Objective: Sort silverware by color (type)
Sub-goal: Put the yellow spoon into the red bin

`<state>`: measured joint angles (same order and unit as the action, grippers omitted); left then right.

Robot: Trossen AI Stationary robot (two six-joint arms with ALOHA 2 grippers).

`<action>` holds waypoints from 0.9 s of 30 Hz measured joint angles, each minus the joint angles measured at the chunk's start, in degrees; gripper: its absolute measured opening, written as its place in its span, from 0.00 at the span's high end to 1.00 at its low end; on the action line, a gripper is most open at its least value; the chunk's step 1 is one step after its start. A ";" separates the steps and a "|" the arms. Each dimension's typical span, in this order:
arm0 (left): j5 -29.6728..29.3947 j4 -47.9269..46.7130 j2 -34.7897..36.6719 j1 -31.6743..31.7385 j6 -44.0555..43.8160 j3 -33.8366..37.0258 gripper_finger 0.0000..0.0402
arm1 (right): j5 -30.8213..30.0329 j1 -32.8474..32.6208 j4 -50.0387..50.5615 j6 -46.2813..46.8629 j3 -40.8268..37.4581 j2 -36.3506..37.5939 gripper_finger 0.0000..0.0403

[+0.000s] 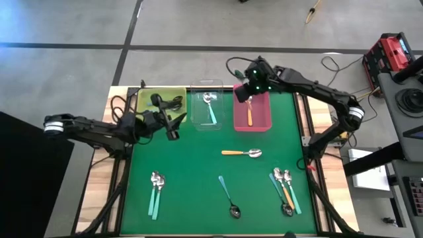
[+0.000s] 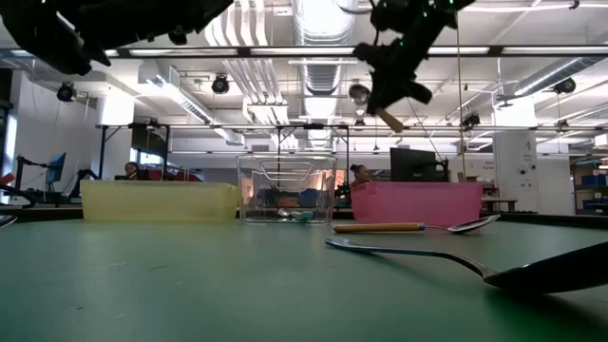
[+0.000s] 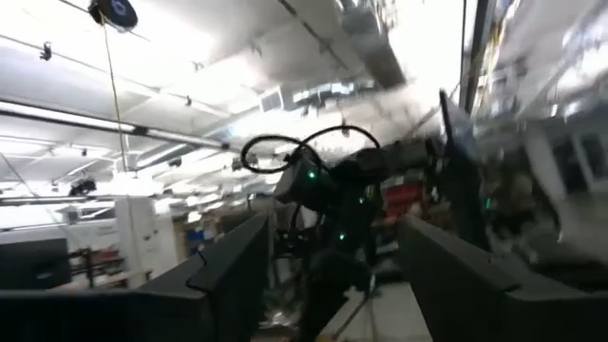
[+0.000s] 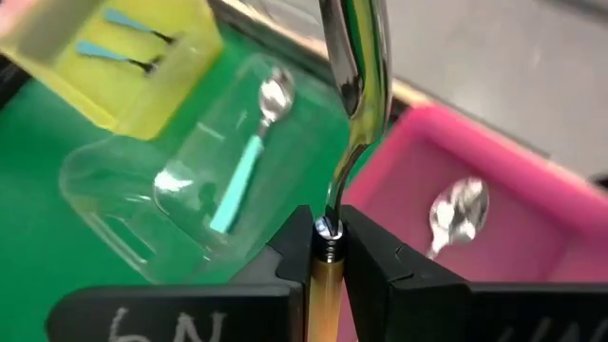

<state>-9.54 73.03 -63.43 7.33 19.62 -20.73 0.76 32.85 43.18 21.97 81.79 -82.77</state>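
My right gripper [image 1: 248, 91] hangs over the far left part of the pink bin [image 1: 263, 118], shut on an orange-handled spoon [image 4: 353, 66]; the low view shows it [image 2: 397, 90] high above the bins. Another orange-handled spoon [image 1: 250, 114] lies in the pink bin. A teal-handled spoon [image 1: 211, 108] lies in the clear bin [image 1: 198, 119]. Two dark-bowled teal spoons [image 4: 123, 38] lie in the yellow bin [image 1: 147, 98]. My left gripper [image 1: 174, 125] stands open and empty just in front of the yellow bin, raised off the mat. My right gripper pinches the spoon between its two fingers where the orange handle meets the metal neck [image 4: 326, 249]. The fingers slant down from the table's right side and cross the spoon. The shiny bowl [image 4: 356, 57] sticks out to one side of the fingers. The spoon is lifted clear above the pink bin.
On the green mat lie an orange spoon [image 1: 242, 153] at the middle, a dark-bowled teal spoon [image 1: 229, 197] near the front, a teal pair [image 1: 156, 192] at front left, and a mixed cluster [image 1: 284, 192] at front right. The three bins stand in a row along the far edge.
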 joint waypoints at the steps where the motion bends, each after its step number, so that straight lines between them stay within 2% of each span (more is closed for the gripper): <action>1: 0.00 -2.25 0.82 0.48 0.81 -0.22 0.46 | 1.11 0.99 0.02 1.19 -0.89 -0.12 0.93; 5: -0.02 -7.61 3.13 2.56 2.18 -0.77 0.47 | 4.21 4.74 -0.03 5.05 -4.66 -0.56 0.93; 13: -0.44 -8.56 3.91 5.86 3.76 -0.86 0.48 | 5.09 7.86 -0.39 10.68 -11.07 -2.33 0.93; 27: -0.42 -7.30 3.88 7.41 5.39 -1.58 0.48 | 5.19 9.18 -1.93 13.02 -12.71 -10.50 0.93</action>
<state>-9.96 65.73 -59.56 14.74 25.01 -22.30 5.96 42.03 41.24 34.98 69.08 -93.27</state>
